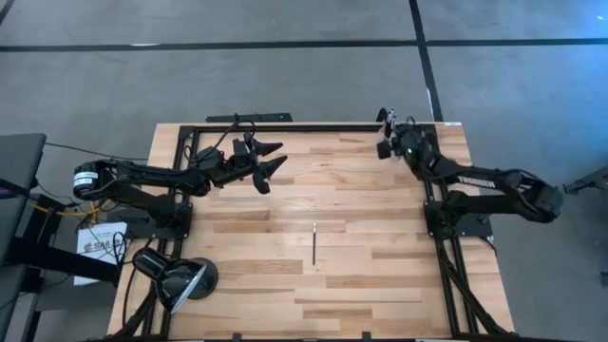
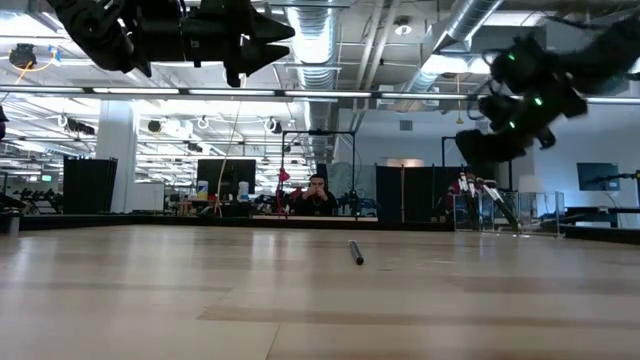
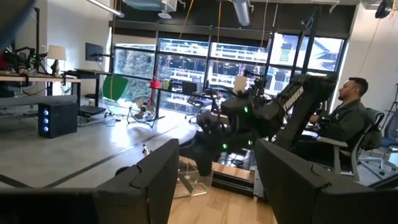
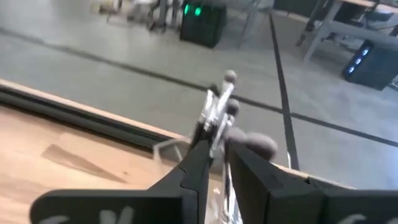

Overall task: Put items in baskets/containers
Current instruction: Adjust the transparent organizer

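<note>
Right gripper, jaws narrow, is hovering over the clear cup of brushes; grip unclear. Left gripper is waiting wide. Remaining brush is lying light, stiff, slippery: grasp mid-handle.

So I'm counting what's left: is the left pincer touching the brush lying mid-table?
Apart. The low view shows the left pincer high above the brush on the table.

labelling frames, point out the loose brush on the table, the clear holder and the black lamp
loose brush [image 1: 314, 244], high view, mid-handle
clear holder [image 2: 535, 213], low view, see-through wall
black lamp [image 1: 179, 278], high view, dome
</note>
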Robot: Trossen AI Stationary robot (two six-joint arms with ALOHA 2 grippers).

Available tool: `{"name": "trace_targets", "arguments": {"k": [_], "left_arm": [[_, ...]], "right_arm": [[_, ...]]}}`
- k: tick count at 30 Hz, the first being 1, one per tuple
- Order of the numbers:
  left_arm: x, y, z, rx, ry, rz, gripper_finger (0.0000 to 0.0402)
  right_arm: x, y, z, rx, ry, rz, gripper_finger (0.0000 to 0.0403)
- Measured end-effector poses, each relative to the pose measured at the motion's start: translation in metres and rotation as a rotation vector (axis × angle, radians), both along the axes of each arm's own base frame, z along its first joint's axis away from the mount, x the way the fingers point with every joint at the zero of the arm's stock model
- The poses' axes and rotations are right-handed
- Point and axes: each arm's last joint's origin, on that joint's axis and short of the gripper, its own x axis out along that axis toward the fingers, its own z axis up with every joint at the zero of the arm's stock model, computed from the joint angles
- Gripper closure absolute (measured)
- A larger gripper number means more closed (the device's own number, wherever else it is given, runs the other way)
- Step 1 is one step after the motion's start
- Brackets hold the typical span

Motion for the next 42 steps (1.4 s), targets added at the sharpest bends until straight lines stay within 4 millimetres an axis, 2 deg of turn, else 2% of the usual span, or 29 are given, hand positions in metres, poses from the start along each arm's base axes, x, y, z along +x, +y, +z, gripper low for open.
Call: {"name": "trace_targets", "arguments": {"k": [6, 9, 12, 17, 22, 26, 29, 34, 42], "left_arm": [[0.000, 0.000, 0.000, 0.000, 0.000, 0.000, 0.0192], [0.000, 0.000, 0.000, 0.000, 0.000, -0.001, 0.0192], [0.000, 0.000, 0.000, 0.000, 0.000, -0.001, 0.0192], [0.000, 0.000, 0.000, -0.002, -0.001, -0.005, 0.0192], [0.001, -0.002, 0.000, -0.001, 0.000, -0.016, 0.0192], [0.001, -0.002, 0.000, 0.001, 0.002, -0.029, 0.0192], [0.001, -0.002, 0.000, 0.001, 0.002, -0.032, 0.0192], [0.001, -0.002, 0.000, 0.001, 0.003, -0.032, 0.0192], [0.001, -0.002, -0.001, 0.000, 0.007, -0.029, 0.0192]], "right_arm": [[0.014, -0.015, 0.061, 0.095, 0.087, 0.008, 0.0333], [0.010, -0.024, 0.092, 0.176, 0.096, 0.026, 0.0332], [0.000, -0.030, 0.108, 0.295, 0.104, -0.006, 0.0332], [-0.010, -0.035, 0.099, 0.508, 0.177, -0.030, 0.0333], [-0.001, -0.039, 0.090, 0.589, 0.174, -0.023, 0.0333], [0.010, -0.043, 0.075, 0.699, 0.163, 0.029, 0.0332], [0.018, -0.045, 0.060, 0.764, 0.223, 0.036, 0.0329], [0.026, -0.050, 0.044, 0.800, 0.303, 0.022, 0.0312], [0.026, -0.054, 0.040, 0.801, 0.338, 0.060, 0.0261]]}}
